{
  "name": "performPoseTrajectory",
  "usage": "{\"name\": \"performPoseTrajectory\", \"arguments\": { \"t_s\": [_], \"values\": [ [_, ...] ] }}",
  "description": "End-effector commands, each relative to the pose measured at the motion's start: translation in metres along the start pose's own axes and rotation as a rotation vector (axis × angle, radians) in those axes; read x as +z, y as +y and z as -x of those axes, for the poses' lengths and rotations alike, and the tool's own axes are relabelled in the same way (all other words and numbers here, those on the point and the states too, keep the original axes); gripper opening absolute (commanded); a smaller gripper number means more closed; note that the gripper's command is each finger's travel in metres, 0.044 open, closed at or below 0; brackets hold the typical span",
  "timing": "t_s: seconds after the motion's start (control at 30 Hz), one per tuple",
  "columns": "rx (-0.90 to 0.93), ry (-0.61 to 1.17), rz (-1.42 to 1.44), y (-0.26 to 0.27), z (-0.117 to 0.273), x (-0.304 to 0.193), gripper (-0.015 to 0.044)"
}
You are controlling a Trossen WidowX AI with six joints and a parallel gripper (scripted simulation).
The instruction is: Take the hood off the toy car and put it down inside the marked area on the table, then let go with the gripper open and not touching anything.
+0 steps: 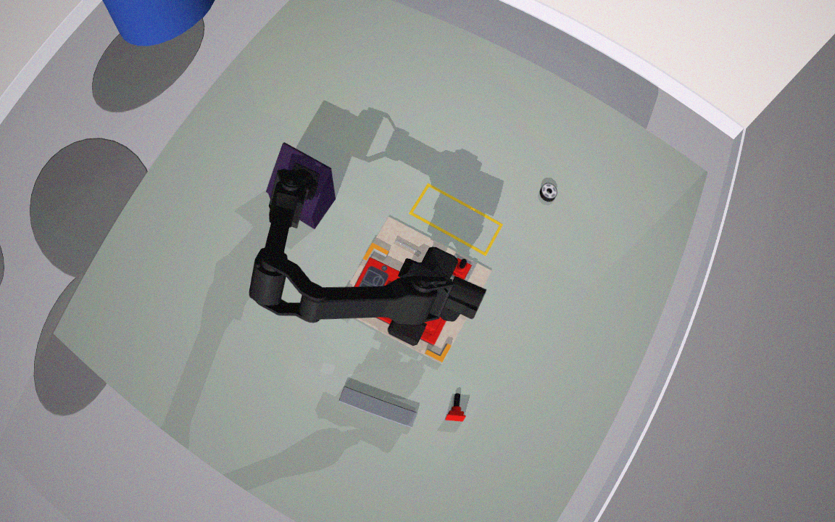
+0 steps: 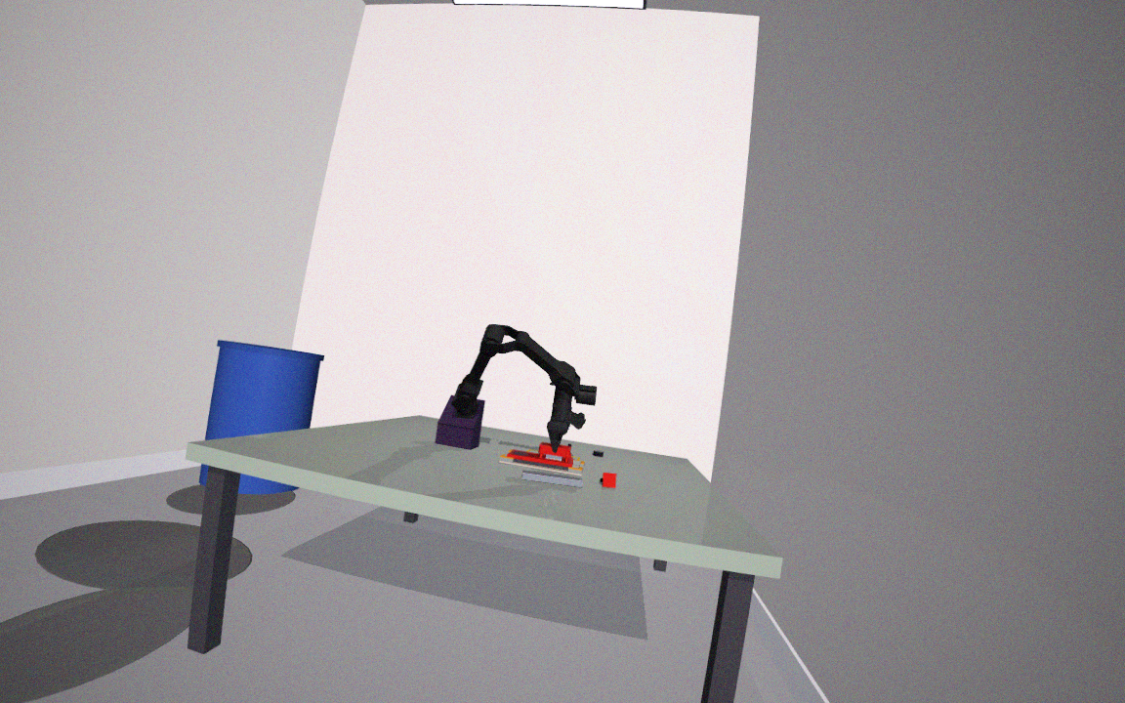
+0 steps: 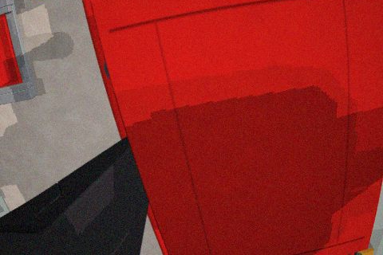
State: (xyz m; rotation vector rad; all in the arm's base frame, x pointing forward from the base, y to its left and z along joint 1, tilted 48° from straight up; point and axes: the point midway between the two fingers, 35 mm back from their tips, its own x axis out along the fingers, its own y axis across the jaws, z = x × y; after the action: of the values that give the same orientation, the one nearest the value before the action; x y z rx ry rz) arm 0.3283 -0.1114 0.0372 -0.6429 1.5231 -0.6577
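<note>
Pale green table [image 1: 537,324], red hood [image 3: 239,96] pinched in end effector [image 2: 556,439], over toy car [image 1: 375,278].

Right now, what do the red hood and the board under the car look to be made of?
Hood: rigid moulded plastic by the look, matte red, crisp panel grooves, no glare. Board: flat beige sheet, matte, maybe card or plastic; the pictures leave it open. The gripper is shut on the hood.
</note>
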Motion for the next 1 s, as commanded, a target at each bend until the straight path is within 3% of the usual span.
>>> {"name": "performPoseTrajectory", "arguments": {
  "t_s": [0.0,0.47,0.83,0.97],
  "values": [
    [0.003,-0.003,-0.009,-0.001,0.004,0.001,0.0000],
    [0.004,-0.003,-0.009,-0.001,0.015,0.001,0.0000],
    [0.005,-0.002,-0.008,0.000,0.056,0.001,0.0000],
    [0.000,-0.004,0.004,0.005,0.050,0.002,0.0000]
  ]
}}
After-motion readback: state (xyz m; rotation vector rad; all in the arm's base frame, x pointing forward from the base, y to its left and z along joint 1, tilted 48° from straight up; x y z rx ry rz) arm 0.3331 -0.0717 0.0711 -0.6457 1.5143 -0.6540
